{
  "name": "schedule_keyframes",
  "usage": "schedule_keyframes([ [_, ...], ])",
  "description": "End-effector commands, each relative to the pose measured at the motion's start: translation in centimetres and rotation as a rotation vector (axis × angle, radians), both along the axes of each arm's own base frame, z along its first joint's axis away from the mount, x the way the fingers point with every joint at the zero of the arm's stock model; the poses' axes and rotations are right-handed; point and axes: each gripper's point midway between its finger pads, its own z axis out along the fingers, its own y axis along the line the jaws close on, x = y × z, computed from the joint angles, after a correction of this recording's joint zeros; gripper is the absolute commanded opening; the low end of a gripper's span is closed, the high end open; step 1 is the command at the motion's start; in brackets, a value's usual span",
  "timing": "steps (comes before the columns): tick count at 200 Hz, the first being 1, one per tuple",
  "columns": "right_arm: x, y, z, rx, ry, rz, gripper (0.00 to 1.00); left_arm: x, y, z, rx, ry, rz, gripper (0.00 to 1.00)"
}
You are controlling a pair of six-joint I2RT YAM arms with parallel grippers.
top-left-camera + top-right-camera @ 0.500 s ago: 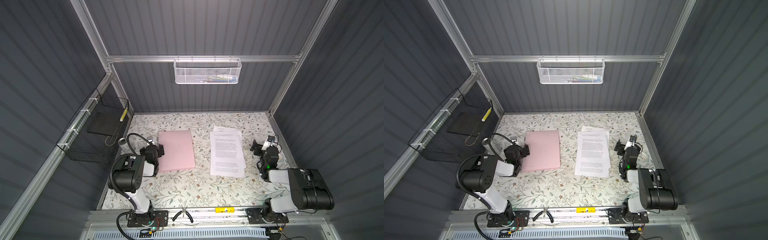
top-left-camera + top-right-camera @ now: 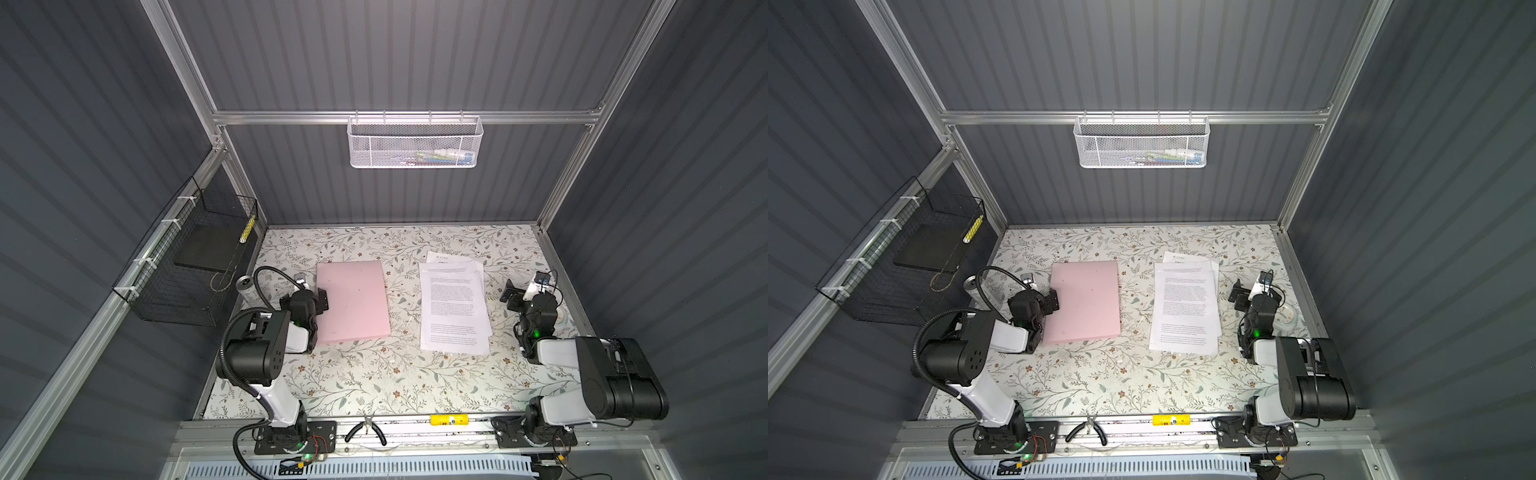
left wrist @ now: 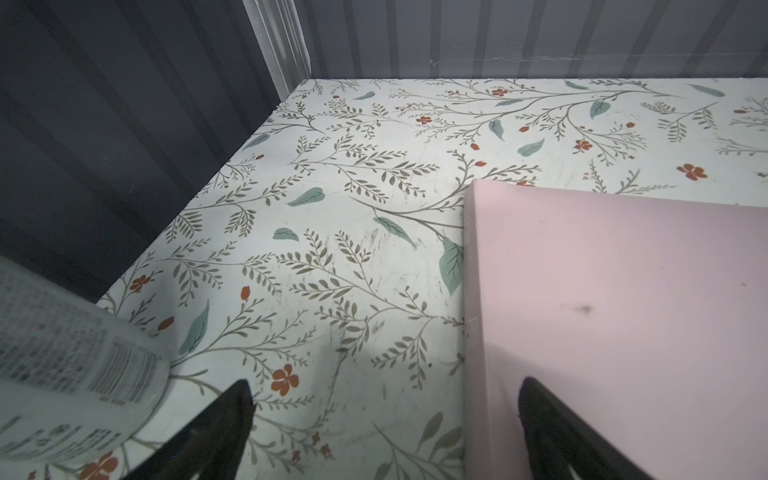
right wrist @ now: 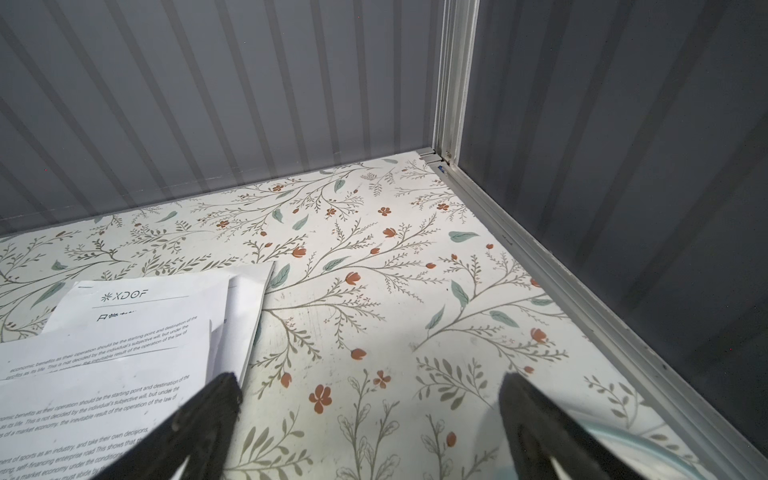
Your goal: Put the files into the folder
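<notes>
Only the right wrist view makes print legible: an "XDOF" heading on a lower sheet of the files point(image 4: 124, 332), which lie fanned near the right gripper point(image 4: 368, 380). Only the left wrist view shows the barcode label on a can point(image 3: 62, 374) and a dark smudge on the folder point(image 3: 623, 291).

In both top views the pink folder lies closed and flat to the left of the files, with a bare strip of floral table point(image 2: 374, 374) between them. Grey ribbed walls enclose the cell. A white mesh basket point(image 2: 415, 143) hangs at the back and a black wire basket point(image 2: 187, 270) on the left.

Both arms are folded low. The left gripper point(image 3: 386, 384) straddles the folder's left edge, jaws wide apart and empty. The right gripper's jaws are equally spread and hold nothing.
</notes>
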Motion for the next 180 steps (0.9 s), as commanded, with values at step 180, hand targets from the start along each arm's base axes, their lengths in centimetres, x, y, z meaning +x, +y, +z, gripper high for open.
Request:
schedule_keyframes([
  [180,2.1,4.8,6.2,-0.145,0.13,0.056,0.99,0.2,-2.0,5.4,-0.088,0.108,0.035,1.0],
])
